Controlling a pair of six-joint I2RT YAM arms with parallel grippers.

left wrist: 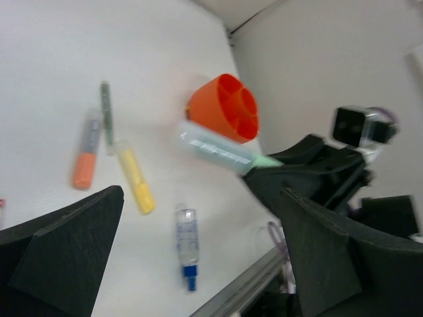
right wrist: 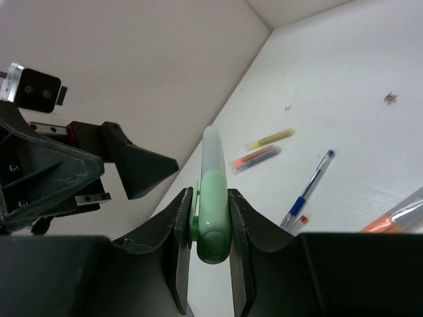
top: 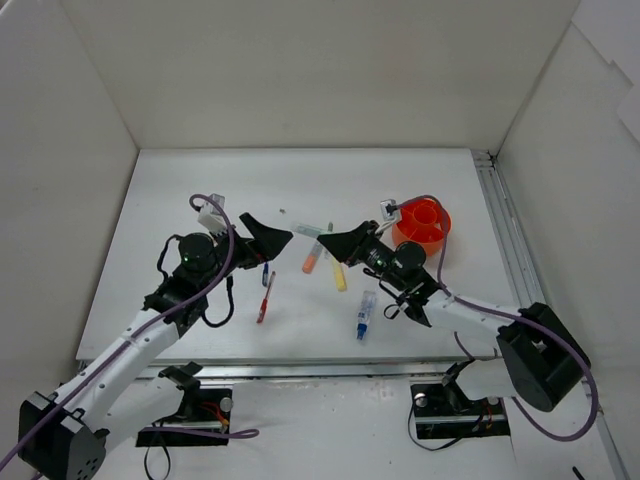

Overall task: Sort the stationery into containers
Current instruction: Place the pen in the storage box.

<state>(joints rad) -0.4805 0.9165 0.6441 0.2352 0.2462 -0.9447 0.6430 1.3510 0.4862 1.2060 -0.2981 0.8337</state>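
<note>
Sorting looks barely begun: the right gripper (right wrist: 210, 201) clamps a green marker (right wrist: 213, 165), the left gripper (top: 270, 235) gapes empty, and the yellow marker (top: 339, 277) and other pens (top: 265, 297) lie mid-frame outside the orange cup (top: 441, 236).

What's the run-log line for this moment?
left gripper: open, empty | right gripper: shut on green marker, above table | orange cup: marker not yet in | other pens: on table

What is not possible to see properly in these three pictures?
Right wrist view: grey-and-orange marker, cut off by the right edge.
Top view: round orange plastic cup, left rim hidden behind the right arm.
Left wrist view: print on the pale green marker, blurred.
</note>
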